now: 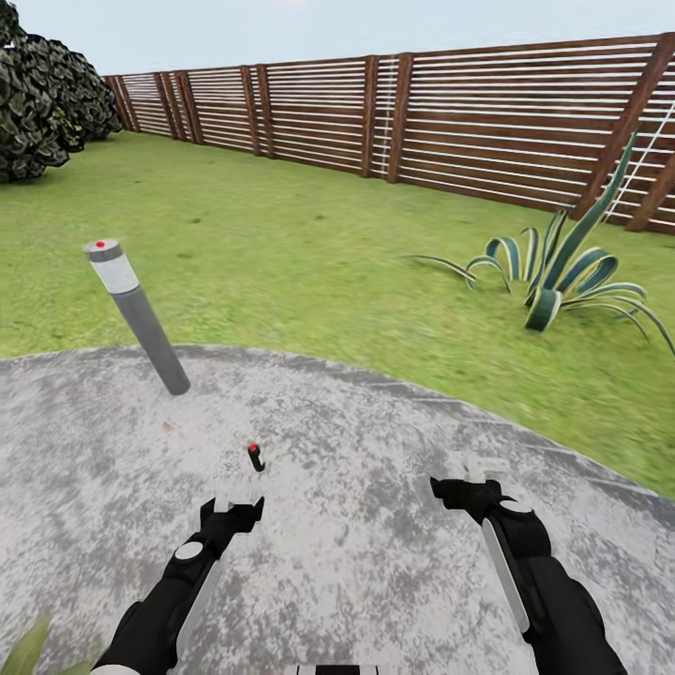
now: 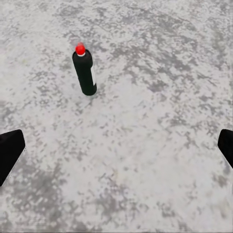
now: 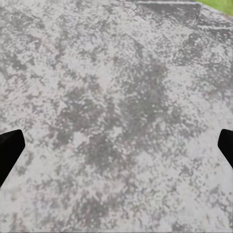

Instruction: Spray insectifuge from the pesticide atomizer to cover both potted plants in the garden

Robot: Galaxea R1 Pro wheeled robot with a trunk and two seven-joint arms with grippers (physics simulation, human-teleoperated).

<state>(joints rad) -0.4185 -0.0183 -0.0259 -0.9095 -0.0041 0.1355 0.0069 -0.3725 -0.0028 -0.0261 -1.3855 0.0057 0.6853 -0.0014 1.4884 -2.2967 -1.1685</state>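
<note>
Grey paved patio (image 1: 375,450): a small dark bottle (image 1: 255,457) with a red cap stands upright at twelve o'clock from the left gripper (image 1: 236,507), nearer than the right gripper (image 1: 466,486). Both jaws gape wide, empty.

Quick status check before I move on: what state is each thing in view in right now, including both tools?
Small dark bottle with red cap: upright on the paved patio, untouched.
Grey bollard lamp: standing at the patio edge, leaning in the head view.
Striped agave: planted in the lawn by the fence.
Left tool: open, empty, above the paving.
Right tool: open, empty, above the paving.
</note>
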